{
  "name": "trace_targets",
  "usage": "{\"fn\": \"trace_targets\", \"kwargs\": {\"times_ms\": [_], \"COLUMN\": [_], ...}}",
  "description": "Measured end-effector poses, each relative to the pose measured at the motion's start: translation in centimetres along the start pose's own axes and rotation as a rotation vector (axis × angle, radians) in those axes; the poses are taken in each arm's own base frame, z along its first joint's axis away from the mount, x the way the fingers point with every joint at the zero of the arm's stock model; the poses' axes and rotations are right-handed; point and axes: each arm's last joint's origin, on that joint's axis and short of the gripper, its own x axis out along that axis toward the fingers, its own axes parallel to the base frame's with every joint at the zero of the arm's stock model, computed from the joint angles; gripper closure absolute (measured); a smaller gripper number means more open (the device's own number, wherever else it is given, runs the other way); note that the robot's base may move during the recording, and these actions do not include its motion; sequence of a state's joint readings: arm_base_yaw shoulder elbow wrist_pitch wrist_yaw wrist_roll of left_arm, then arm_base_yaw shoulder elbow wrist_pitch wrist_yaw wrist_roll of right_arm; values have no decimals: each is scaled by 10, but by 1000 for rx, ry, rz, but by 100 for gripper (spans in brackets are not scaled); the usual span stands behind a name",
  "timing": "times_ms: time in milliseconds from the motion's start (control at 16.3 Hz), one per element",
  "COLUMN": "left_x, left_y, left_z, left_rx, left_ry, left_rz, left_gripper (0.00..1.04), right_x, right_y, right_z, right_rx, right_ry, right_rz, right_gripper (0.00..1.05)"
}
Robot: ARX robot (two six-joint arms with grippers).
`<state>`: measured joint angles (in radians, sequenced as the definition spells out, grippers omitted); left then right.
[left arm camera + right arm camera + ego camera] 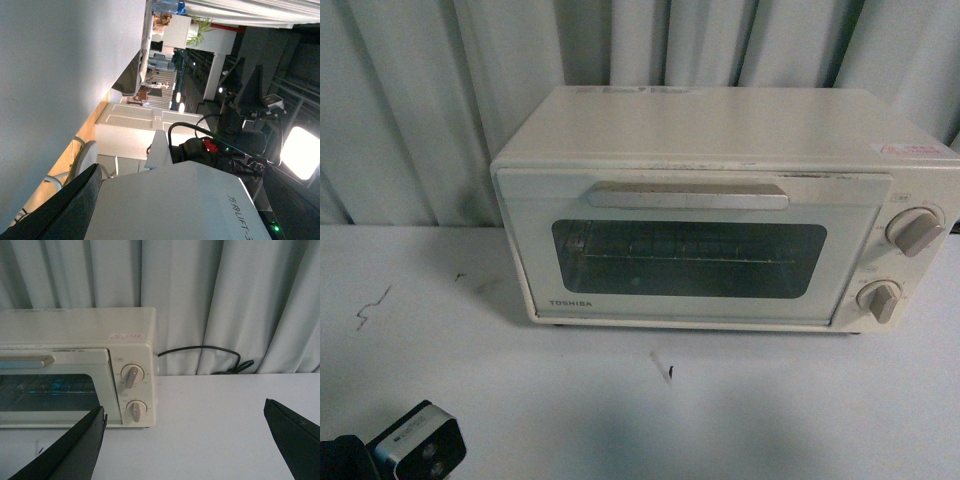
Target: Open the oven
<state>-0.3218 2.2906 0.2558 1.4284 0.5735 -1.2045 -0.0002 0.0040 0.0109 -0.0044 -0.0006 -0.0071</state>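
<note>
Oven (720, 130) looks rigid and weighty, should stay put on the table (620, 400). I'd hook the wide bar handle (688, 195). Right hand (185, 407) spread, empty; left hand (182, 170), can't tell.

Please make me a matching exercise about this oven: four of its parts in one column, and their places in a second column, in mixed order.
Things:
1. bar handle
2. two knobs
3. black cable
4. TOSHIBA label

Places:
a. behind the oven, by the curtain
b. under the window, at its left end
c. above the window
d. right of the door

Pairs: 1-c, 2-d, 3-a, 4-b.
</note>
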Motion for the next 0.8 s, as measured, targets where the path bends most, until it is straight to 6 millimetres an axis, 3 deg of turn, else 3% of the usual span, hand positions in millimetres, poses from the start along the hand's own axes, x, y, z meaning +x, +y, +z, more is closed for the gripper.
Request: {"fn": "trace_targets", "kwargs": {"times_ms": [797], "left_x": [0], "left_y": [0], "left_z": [0], "left_rx": [0], "left_ry": [0], "left_rz": [0], "left_gripper": [7], "right_x": [0], "right_y": [0], "right_z": [0], "right_rx": [0], "right_ry": [0], "right_rz": [0], "right_gripper": [7]}}
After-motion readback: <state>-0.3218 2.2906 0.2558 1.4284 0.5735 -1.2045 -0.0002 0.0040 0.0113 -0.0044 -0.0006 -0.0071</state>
